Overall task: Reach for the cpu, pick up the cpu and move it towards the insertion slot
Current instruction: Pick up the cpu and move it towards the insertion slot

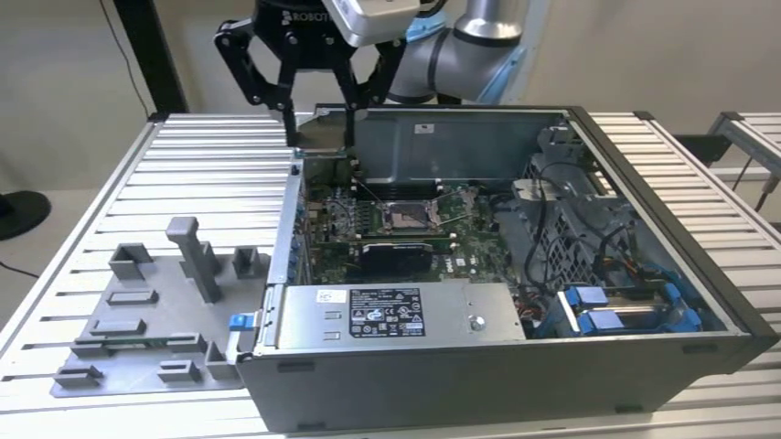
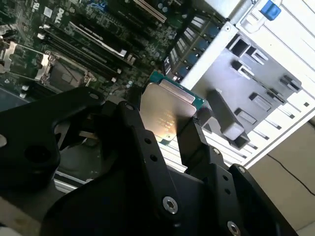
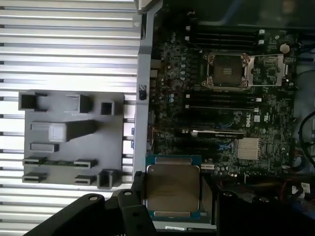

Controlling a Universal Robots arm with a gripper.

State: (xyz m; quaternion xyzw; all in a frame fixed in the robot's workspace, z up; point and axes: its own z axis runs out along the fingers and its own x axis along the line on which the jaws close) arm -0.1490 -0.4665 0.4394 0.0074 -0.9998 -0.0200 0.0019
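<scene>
My gripper [image 1: 321, 137] hangs high over the back corner of the open computer case [image 1: 683, 274], on the exterior view's left. In both wrist views it is shut on the cpu [image 3: 172, 189], a flat square chip with a silvery top and thin green rim [image 2: 170, 110], pinched at two opposite edges by the black fingers [image 3: 137, 189]. The insertion slot [image 1: 403, 217] is a metal-framed socket with a dark centre on the green board, its lid folded open beside it [image 3: 227, 70] [image 2: 61, 76]. The chip is in the air, well apart from the socket.
A grey plastic fixture plate [image 1: 134, 320] with upright posts lies on the slatted table beside the case [image 3: 69, 137]. Inside the case are a power supply box [image 1: 390, 315], memory slots [image 3: 221, 101], cables and blue drive brackets [image 1: 610, 311].
</scene>
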